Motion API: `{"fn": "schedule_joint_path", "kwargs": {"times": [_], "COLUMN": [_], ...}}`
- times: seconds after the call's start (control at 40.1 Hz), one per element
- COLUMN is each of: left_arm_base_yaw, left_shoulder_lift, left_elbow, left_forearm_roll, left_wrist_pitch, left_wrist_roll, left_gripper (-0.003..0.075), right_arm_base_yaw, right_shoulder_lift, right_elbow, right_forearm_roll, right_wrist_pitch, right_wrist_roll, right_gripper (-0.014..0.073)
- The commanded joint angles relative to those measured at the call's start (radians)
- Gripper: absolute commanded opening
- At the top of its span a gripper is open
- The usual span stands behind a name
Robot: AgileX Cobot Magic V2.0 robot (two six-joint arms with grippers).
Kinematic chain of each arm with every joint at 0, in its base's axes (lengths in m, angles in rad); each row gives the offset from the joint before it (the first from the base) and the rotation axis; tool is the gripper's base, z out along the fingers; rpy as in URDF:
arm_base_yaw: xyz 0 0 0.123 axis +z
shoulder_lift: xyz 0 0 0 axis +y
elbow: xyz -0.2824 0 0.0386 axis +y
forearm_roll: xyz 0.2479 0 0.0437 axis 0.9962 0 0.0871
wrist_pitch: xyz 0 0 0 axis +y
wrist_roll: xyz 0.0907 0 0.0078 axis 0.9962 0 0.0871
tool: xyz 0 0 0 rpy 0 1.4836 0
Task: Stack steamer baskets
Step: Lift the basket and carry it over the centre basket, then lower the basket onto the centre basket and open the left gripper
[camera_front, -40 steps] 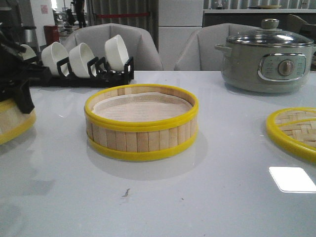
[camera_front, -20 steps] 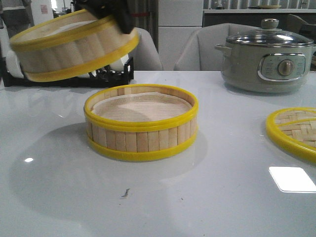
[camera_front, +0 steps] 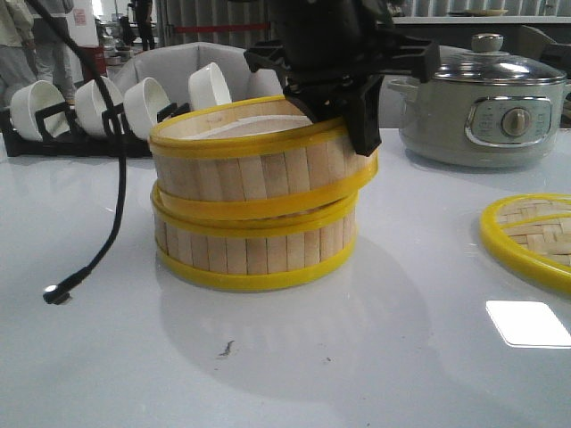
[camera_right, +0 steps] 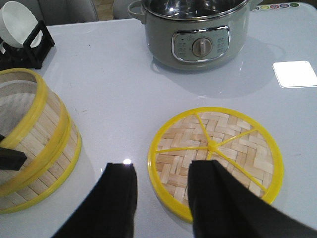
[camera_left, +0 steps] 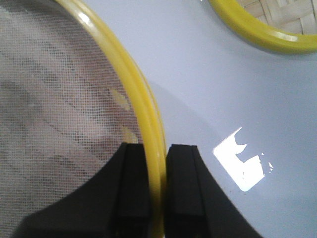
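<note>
Front view is showing a glossy white worktop (camera_front: 428, 374) carrying a slatted bamboo bottom basket (camera_front: 254, 254); the yellow-rimmed top basket (camera_front: 259, 169) is sitting tilted on it. The left pincer (camera_left: 154, 191) is clamping its mesh-lined rim. The woven round lid (camera_right: 216, 158) is lying apart, under the spread-open right pincer (camera_right: 163, 198).

Two steamer baskets, the upper basket (camera_front: 259, 165) and the lower basket (camera_front: 254, 245), have walls of pale matt bamboo slats bound by glossy yellow plastic rims, and the upper one is lined with fine white mesh cloth (camera_left: 54, 114). The flat lid (camera_right: 216, 156) is woven bamboo strips in a shiny yellow plastic frame. The desk (camera_front: 375, 357) is smooth, glossy white and reflective; the left hand (camera_left: 158, 188) has matt black plastic fingers.
</note>
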Motion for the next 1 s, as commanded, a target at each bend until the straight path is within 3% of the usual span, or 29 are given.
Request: {"fn": "schedule_joint_path", "kwargs": {"times": [0.0, 0.974], "left_arm_base_yaw": [-0.005, -0.001], "left_shoulder_lift": [-0.041, -0.001], "left_elbow": [-0.041, -0.041], "left_forearm_roll": [0.02, 0.111], "left_wrist_pitch": [-0.067, -0.059], "left_wrist_roll": [0.003, -0.019], "left_gripper": [0.0088, 0.0087], "right_arm_base_yaw": [0.001, 0.001], "right_shoulder_lift": [0.003, 0.003], "right_elbow": [-0.037, -0.037], "right_forearm_roll": [-0.012, -0.012], "right_wrist_pitch": [-0.089, -0.082], "right_wrist_roll": [-0.009, -0.009], "right_gripper": [0.0371, 0.0371]}}
